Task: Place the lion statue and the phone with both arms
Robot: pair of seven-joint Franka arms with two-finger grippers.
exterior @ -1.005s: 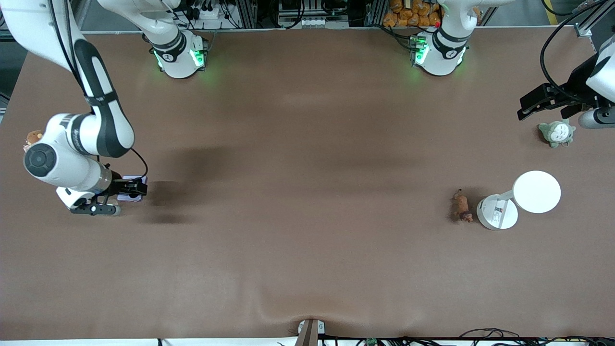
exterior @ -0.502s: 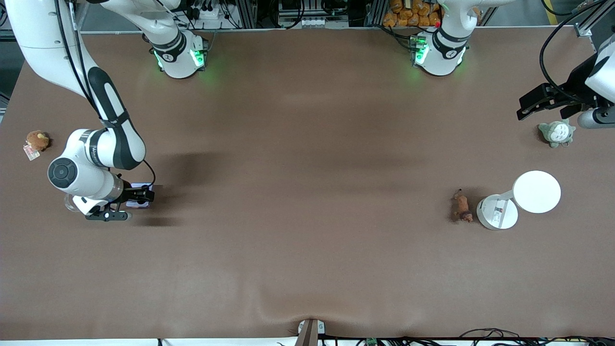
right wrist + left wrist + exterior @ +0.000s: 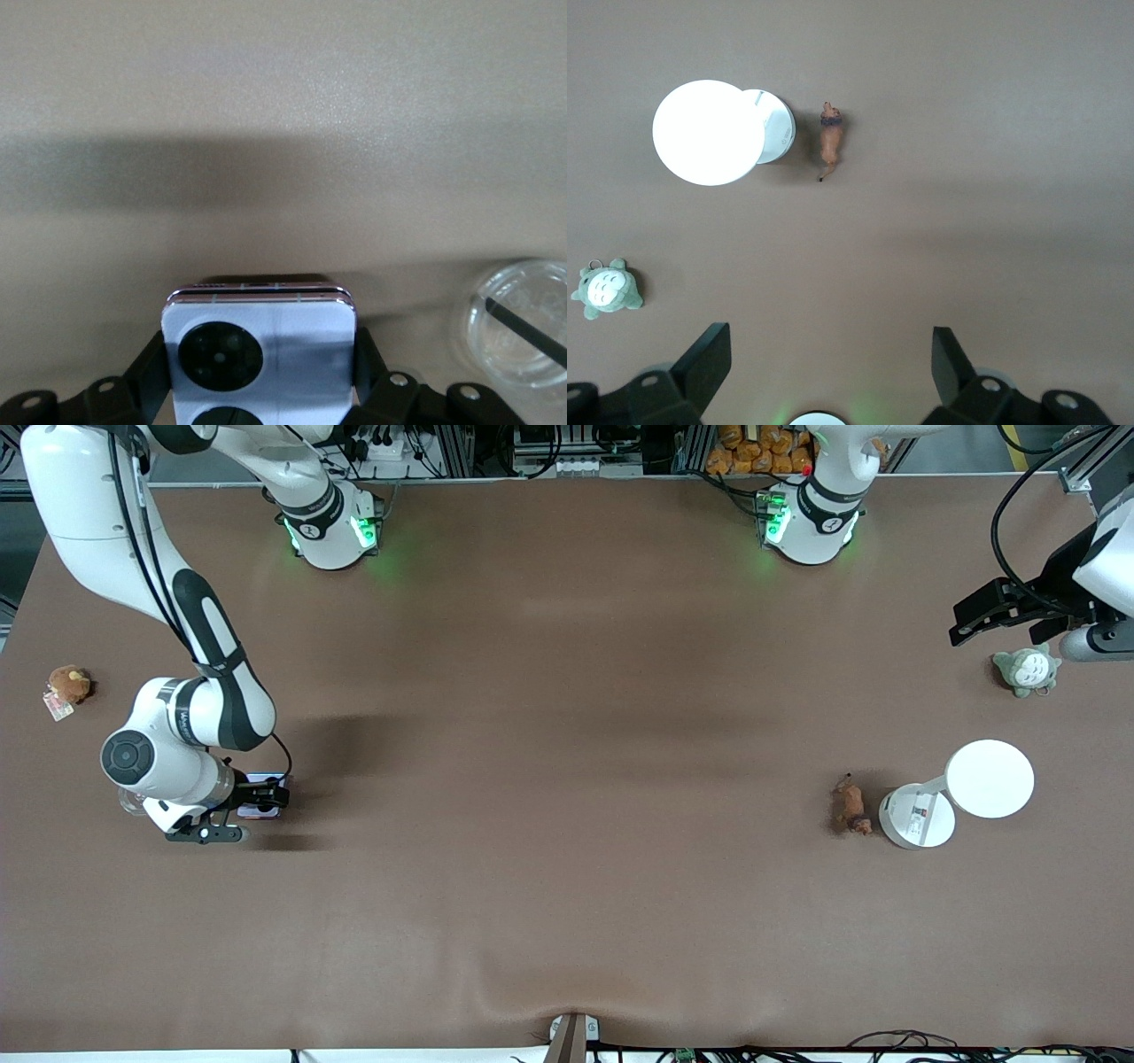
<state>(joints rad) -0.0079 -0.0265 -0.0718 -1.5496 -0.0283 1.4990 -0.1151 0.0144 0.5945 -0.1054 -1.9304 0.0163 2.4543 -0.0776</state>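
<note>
The right end effector (image 3: 270,796) is clamped on the phone (image 3: 259,350), a stiff, smooth slab best pinched across its flat edges, held down at the bench (image 3: 567,691) top well apart from the white lamp (image 3: 961,790). The lion statue (image 3: 852,806) lies just beside that lamp's base, small, light and rigid, probably best gripped across its narrow body. The left end effector (image 3: 831,372) waits with fingers apart near the grey-green plush (image 3: 1026,670).

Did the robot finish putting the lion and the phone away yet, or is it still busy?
Not finished. Nothing looks placed yet. The right gripper has its fingers shut on the phone, at the right arm's end of the table. The lion statue lies untouched beside the white lamp. The left gripper hangs open near the grey-green plush, so grabbing the lion and placing both are left.
</note>
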